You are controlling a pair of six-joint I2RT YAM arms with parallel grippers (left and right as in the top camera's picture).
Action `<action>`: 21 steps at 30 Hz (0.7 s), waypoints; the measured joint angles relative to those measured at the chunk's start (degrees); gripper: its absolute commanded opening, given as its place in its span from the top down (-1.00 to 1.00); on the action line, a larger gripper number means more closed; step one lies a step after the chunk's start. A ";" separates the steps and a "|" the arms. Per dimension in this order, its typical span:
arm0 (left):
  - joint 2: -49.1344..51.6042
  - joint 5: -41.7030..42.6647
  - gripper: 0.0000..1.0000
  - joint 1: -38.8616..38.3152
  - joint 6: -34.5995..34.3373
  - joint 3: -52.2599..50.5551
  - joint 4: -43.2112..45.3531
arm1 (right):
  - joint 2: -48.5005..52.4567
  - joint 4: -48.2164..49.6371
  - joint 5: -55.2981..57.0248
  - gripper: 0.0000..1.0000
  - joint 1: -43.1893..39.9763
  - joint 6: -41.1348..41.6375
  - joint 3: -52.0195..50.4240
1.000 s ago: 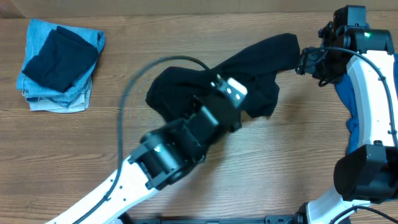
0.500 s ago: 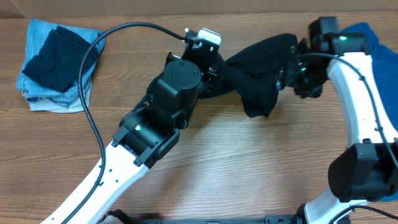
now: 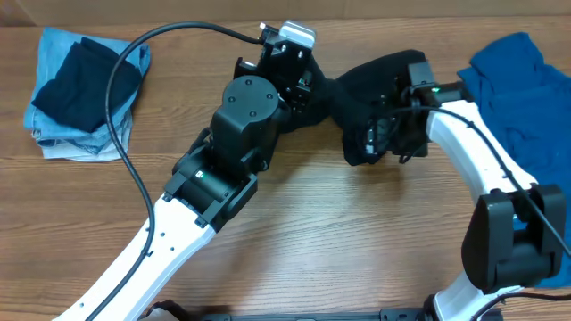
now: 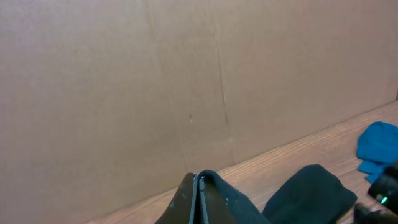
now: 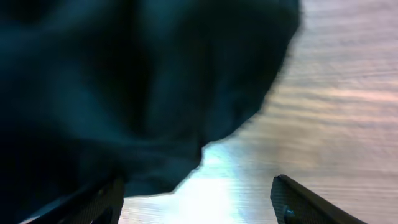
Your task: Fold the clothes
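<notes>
Overhead view: since a second ago the black garment's left part has been lifted higher off the counter point(image 3: 357, 250), its right part still lying there, and the blue garment point(image 3: 517, 89) at the right is now uncovered. The left fingers point(image 4: 185, 202) are clenched on a fold at its left end. The right fingers point(image 5: 305, 200) stand wide apart, released, just over its right lobe.

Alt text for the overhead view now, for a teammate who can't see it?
Both arms meet at a crumpled black garment partly lifted off the wooden table: the left gripper is shut on its left end, the right gripper open over its right side. A blue garment lies far right, a folded pile far left.
</notes>
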 measured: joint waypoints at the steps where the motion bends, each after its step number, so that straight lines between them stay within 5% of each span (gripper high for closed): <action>1: 0.33 0.00 0.92 0.00 0.07 0.00 0.37 | 0.00 1.42 0.37 -0.59 1.42 0.42 -0.66; 10: 0.66 -0.46 0.92 0.00 2.80 0.00 1.40 | -0.07 3.76 13.03 -0.61 7.87 6.16 -1.66; 21: 1.20 -2.84 0.92 0.15 3.04 6.23 6.47 | -2.34 8.70 13.73 -0.76 12.15 7.91 -1.84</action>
